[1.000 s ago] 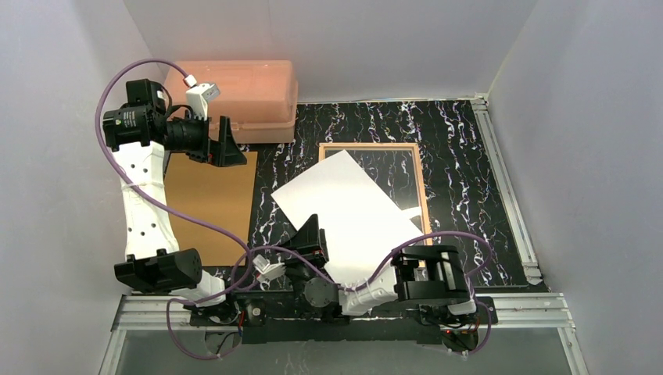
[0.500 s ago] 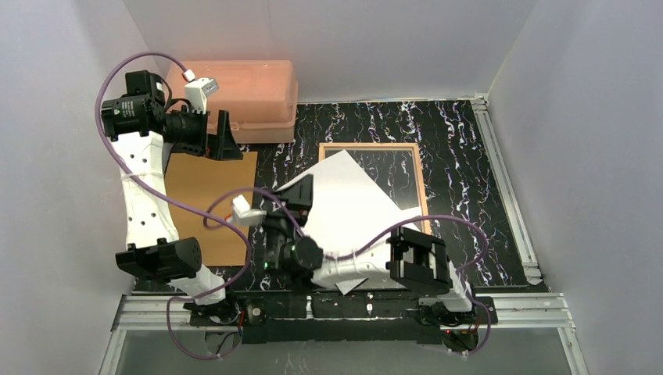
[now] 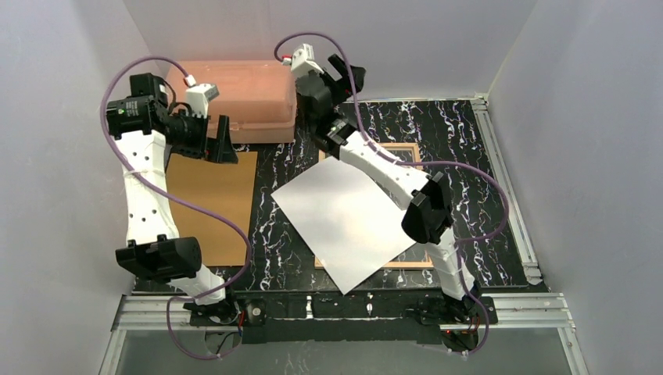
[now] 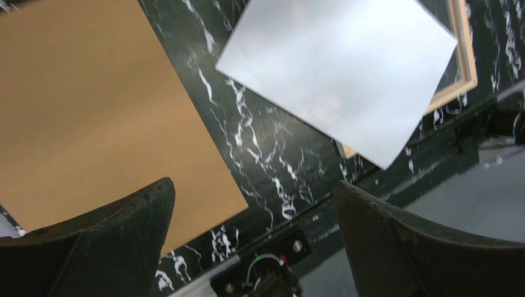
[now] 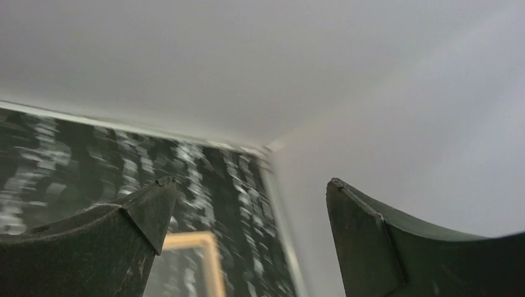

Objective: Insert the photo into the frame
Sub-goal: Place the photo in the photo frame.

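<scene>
R gripper [image 5: 249, 181] now raised far-side, spread, L gripper [image 4: 252, 183] too; photo [image 3: 344, 219] white-side-up over frame [image 4: 467, 62], long axis far-L to near-R.

We find the photo [image 3: 344, 223] lying white side up, askew across the frame [image 3: 414, 265], its corners overhanging the frame's left and near edges. The right gripper [image 3: 342, 72] stands raised beyond the frame's far end, jaws apart, empty. The left gripper [image 3: 225, 142] hangs over the backing board [image 3: 211, 211], likewise spread and empty.

Top looks down — left wrist shares photo [image 3: 344, 220].
</scene>
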Motion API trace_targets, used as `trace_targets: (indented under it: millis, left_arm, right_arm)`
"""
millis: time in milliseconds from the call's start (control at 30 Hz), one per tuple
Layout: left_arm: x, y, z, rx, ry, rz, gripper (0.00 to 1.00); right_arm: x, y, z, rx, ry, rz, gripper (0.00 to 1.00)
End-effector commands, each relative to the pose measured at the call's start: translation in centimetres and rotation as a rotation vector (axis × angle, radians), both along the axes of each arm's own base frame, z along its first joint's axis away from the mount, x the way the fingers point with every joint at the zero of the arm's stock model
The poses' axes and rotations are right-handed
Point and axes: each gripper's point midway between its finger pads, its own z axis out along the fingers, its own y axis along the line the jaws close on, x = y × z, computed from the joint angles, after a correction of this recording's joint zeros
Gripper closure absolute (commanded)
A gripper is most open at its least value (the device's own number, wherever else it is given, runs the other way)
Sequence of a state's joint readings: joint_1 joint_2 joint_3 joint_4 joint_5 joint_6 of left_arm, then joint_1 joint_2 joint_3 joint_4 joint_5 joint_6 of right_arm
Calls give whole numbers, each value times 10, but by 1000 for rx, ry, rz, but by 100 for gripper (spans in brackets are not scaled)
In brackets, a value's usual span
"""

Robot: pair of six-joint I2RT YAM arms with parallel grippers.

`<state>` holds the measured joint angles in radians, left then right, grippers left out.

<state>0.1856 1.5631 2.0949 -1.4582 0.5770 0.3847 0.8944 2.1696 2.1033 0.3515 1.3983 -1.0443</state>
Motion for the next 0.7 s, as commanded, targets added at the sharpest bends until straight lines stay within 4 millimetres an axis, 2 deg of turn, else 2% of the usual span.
trace_targets:
  millis: [0, 33, 100, 200, 300, 367, 467, 567, 667]
  left_arm:
    - [-19, -4, -40, 14, 97, -132, 1]
    - [-23, -6, -49, 22, 95, -175, 1]
    - [-32, -10, -71, 82, 75, -252, 1]
    - [-44, -20, -121, 179, 108, -372, 2]
    - [-54, -32, -173, 304, 133, -506, 2]
    - [-55, -41, -201, 396, 111, -586, 1]
    - [-55, -53, -232, 484, 108, -660, 2]
    - [-53, -68, -254, 542, 108, -730, 2]
    - [-47, -80, -272, 604, 80, -769, 2]
  right_arm:
    - [4, 40, -46, 380, 281, 363, 1]
    - [3, 41, -51, 409, 323, 405, 1]
    - [0, 40, -72, 532, 443, 461, 1]
    - [-16, 29, -109, 701, 609, 489, 1]
    - [-39, 11, -125, 810, 665, 507, 1]
    - [-48, -11, -132, 863, 675, 470, 1]
    - [-61, -39, -135, 903, 675, 434, 1]
    - [-68, -60, -146, 933, 701, 379, 1]
    - [-76, -67, -155, 988, 728, 371, 1]
